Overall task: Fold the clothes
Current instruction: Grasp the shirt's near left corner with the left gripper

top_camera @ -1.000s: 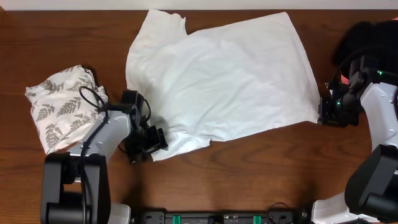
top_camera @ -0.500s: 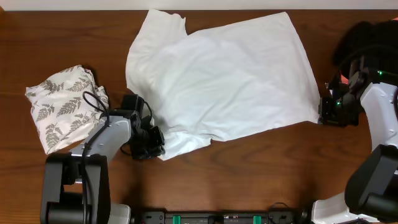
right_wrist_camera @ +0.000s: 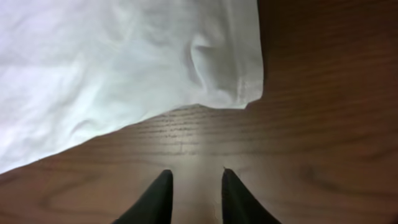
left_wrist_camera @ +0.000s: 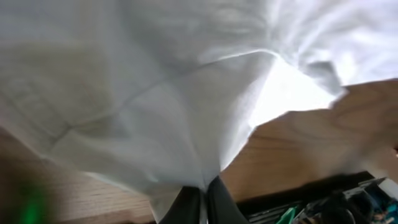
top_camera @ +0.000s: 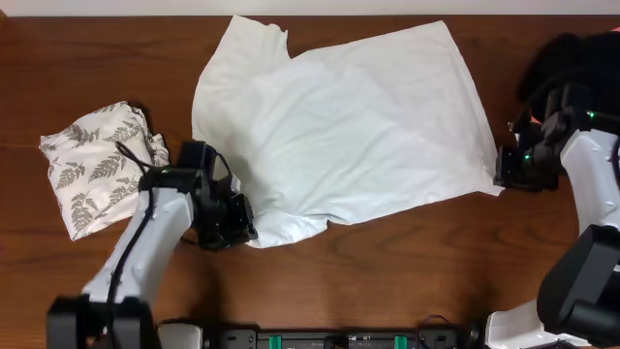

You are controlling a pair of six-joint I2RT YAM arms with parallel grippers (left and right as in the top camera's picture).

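The left gripper (left_wrist_camera: pixel 203 193) has just clamped the near-left hem of the large white cotton T-shirt (top_camera: pixel 339 126), which is spread across the wooden table's (top_camera: pixel 387 281) middle. The right gripper (right_wrist_camera: pixel 193 186), slightly parted, holds nothing beside its right corner, so one grip is likely still needed.

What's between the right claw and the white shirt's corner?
Only bare table. The right wrist view shows plain wood from the right claw up to the shirt hem, with nothing else there.
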